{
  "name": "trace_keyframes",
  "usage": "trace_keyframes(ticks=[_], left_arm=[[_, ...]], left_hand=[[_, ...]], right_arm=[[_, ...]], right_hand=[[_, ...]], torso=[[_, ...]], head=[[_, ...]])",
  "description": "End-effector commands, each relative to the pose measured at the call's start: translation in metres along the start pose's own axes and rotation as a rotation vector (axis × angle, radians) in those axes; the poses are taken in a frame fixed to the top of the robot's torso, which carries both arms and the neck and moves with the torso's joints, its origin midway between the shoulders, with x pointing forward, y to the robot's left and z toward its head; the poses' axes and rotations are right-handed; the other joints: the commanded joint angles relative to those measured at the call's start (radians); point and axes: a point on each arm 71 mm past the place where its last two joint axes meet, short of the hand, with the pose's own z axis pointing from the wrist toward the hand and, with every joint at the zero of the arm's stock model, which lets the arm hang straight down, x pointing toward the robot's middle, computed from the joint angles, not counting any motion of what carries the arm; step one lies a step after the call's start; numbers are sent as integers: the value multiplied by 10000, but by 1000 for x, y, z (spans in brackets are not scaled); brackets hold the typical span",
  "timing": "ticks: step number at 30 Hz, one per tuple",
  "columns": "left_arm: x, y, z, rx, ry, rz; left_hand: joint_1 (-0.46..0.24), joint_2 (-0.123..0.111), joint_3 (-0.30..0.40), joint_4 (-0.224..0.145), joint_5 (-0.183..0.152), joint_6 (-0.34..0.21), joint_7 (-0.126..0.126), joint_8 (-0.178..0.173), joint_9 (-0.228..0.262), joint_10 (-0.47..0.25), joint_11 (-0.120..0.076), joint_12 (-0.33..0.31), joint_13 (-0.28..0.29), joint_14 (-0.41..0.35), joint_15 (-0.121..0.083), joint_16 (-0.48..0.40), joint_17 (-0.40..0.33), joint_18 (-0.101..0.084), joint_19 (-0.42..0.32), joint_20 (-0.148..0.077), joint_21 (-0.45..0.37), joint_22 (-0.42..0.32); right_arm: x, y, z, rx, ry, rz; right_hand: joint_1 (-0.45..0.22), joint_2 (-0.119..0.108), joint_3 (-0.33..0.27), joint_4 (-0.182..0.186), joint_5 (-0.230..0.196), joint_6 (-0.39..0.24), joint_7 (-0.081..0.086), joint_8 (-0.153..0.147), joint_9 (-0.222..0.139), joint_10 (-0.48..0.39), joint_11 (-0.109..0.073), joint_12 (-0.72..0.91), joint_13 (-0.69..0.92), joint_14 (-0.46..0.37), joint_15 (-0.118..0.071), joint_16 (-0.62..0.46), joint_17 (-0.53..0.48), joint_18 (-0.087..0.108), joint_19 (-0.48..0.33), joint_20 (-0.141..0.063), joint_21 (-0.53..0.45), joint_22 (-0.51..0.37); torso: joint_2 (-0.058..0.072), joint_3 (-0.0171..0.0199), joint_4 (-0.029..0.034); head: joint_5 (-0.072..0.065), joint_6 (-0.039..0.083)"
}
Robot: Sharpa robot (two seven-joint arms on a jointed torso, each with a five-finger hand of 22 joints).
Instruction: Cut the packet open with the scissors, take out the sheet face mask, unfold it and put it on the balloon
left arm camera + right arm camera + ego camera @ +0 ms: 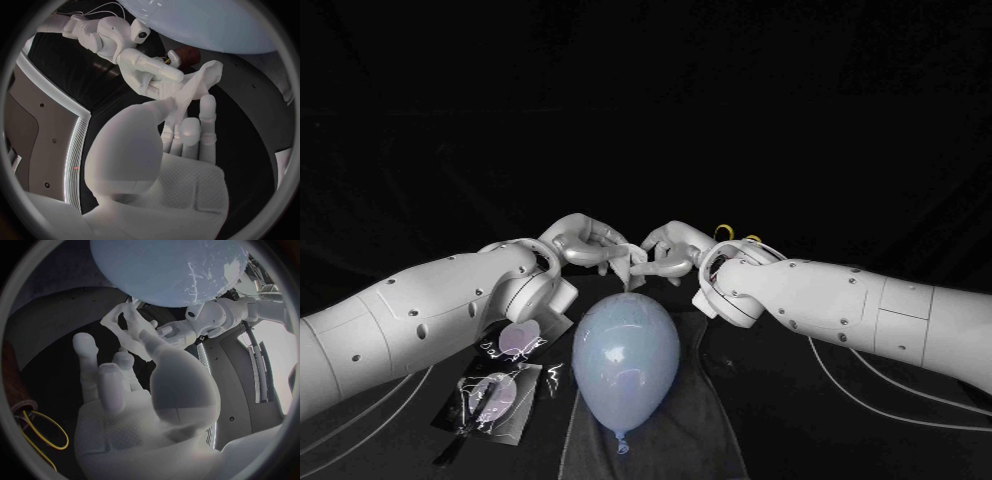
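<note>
A pale blue balloon lies on the table in front of me, knot toward me; it also bulges in the left wrist view and the right wrist view. Just beyond its far end my left hand and right hand meet. Between them they pinch the folded white sheet face mask, which hangs crumpled above the balloon's tip. The mask runs from my left hand to the right hand's fingers. My right hand holds the mask against the left hand's fingers.
The cut clear packet lies on the table left of the balloon, with a torn-off piece just behind it. The yellow scissors handles show behind my right wrist, and again by that hand. White cables trail at the right.
</note>
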Motion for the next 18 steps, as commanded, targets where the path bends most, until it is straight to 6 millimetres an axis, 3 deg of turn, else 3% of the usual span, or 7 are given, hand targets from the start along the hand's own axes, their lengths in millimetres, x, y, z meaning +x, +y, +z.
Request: trace_keyframes(ticks=[1, 8, 10, 14, 18], left_arm=[[1, -3, 0, 195, 65, -109], [1, -3, 0, 189, 93, -127], [1, -3, 0, 195, 119, -137], [2, -3, 0, 199, 167, -187], [2, -3, 0, 182, 181, -256]], left_hand=[[-69, 13, 67, 16, 69, 75, 8, 46, 296, 63, -10, 20, 18, 93, 1, 1, 9, 128, 39, -7, 32, 14], [-87, 6, 98, -9, 69, 87, 9, 39, 292, 73, -9, 20, 20, 118, 0, 3, 42, 129, 44, -11, 47, 25], [-104, 2, 128, -32, 69, 100, 10, 33, 289, 82, -8, 20, 22, 128, -1, 3, 48, 129, 49, -13, 60, 36], [-104, 2, 128, -32, 69, 100, 10, 33, 289, 82, -8, 20, 22, 128, -1, 3, 48, 129, 49, -13, 60, 36], [-116, -2, 144, -44, 70, 107, 13, 30, 288, 88, -6, 21, 23, 129, -1, 3, 43, 129, 51, -15, 68, 42]], right_arm=[[4, -1, -2, -172, 521, 130], [7, -6, -4, -177, 489, 293], [7, -7, -4, -145, 401, 344], [8, -10, -4, -104, 192, 442], [9, -12, -4, -108, 45, 491]], right_hand=[[15, -93, -109, 34, -39, -85, 59, -57, -16, -76, 6, -20, -22, -89, -19, -69, -52, 164, -90, 24, -62, 309], [205, -45, -314, 78, 22, -14, 52, 24, 9, 8, 7, 180, 50, -89, -8, -12, -14, 154, -44, 53, 44, 351], [389, 104, -339, 84, 15, 183, -7, 158, 51, 206, -45, 361, 161, -33, -46, 46, 68, 137, 70, 37, 236, 412], [951, 679, -41, 1, -325, 1025, -326, 669, 191, 992, -346, 849, 581, 233, -294, 209, 410, 35, 553, -153, 1065, 651], [1344, 1039, 375, -188, -361, 1438, -568, 947, 265, 1419, -561, 1037, 804, 387, -493, 279, 609, -42, 825, -335, 1547, 790]], torso=[[2, 0, -4], [-3, -1, -2], [-1, -1, 4], [6, -4, 8], [2, -8, -1]], head=[[12, -19], [5, -11], [12, -13], [6, -20], [8, -16]])
